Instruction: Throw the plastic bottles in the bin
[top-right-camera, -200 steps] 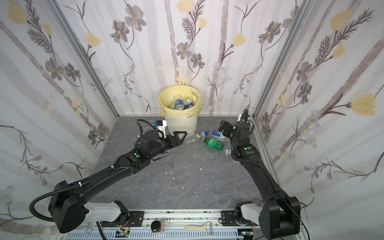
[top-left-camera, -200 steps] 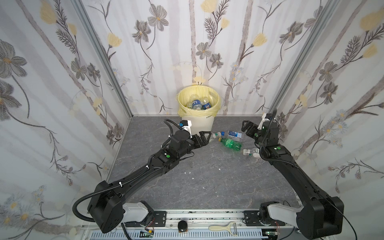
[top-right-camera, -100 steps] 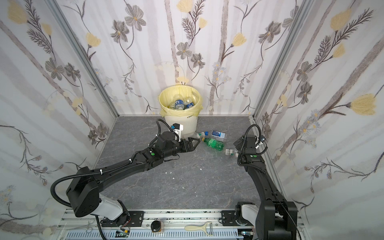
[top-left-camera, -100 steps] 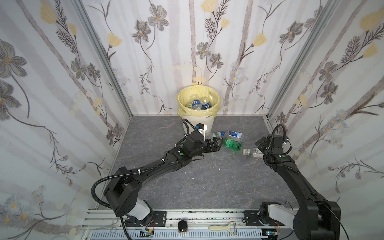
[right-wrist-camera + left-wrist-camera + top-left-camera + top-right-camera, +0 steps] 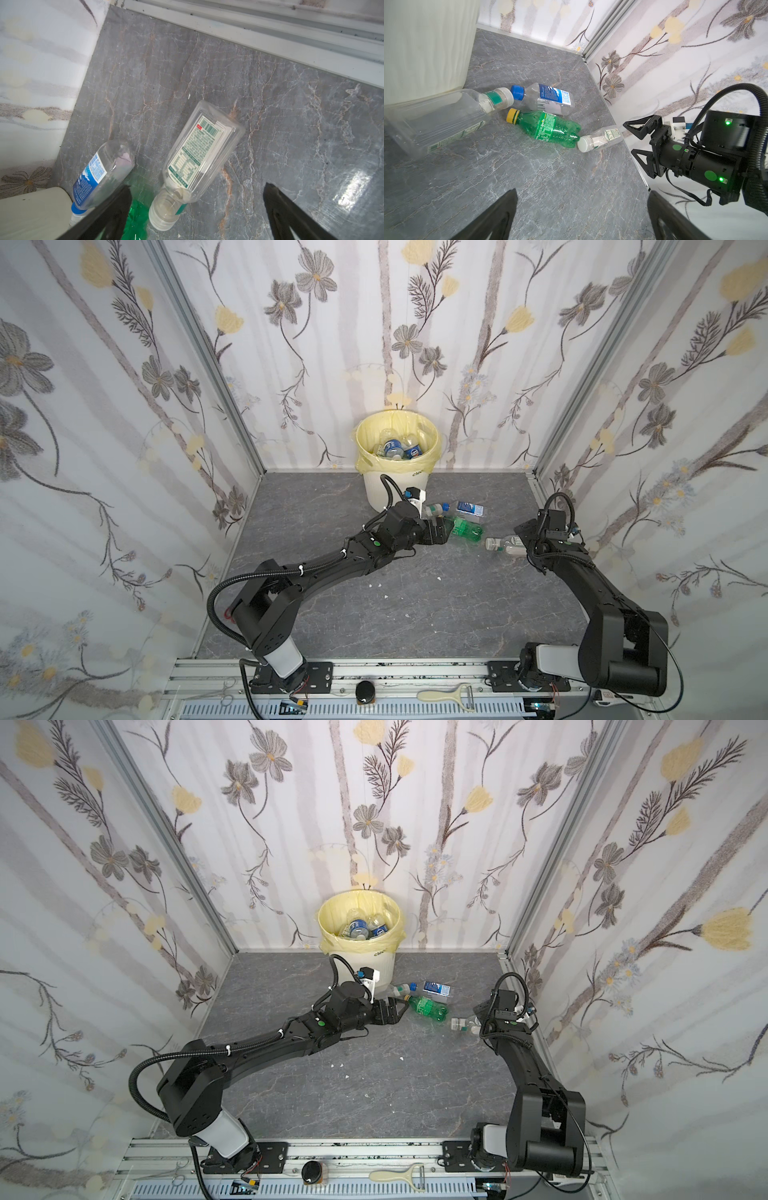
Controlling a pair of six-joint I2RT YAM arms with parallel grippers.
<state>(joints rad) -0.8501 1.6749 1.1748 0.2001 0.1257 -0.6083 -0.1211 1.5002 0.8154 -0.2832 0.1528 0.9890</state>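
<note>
The cream bin [image 5: 376, 495] [image 5: 388, 969] with its yellow bag stands at the back wall and holds several bottles. On the floor to its right lie a clear green-labelled bottle [image 5: 446, 120], a blue-labelled one [image 5: 469, 509] [image 5: 548, 99] [image 5: 99, 176], a green Sprite bottle [image 5: 467, 527] [image 5: 428, 1008] [image 5: 550, 128] and a clear white-capped bottle [image 5: 503, 545] [image 5: 465, 1025] [image 5: 197, 153]. My left gripper [image 5: 442, 531] [image 5: 582, 192] is open just short of the green bottle. Open too, my right gripper [image 5: 524, 541] [image 5: 630, 138] [image 5: 197, 186] is still above the white-capped bottle, just off its base end.
The right wall and its metal rail [image 5: 633, 166] run close behind the right gripper. The bin's wall [image 5: 425, 52] stands beside the left gripper's path. A peeler [image 5: 444, 695] lies on the front rail. White crumbs [image 5: 380, 585] dot the grey floor.
My left arm has stretched to the right, from beside the bin to the green bottle. The right gripper has come down from higher up to the white-capped bottle by the wall.
</note>
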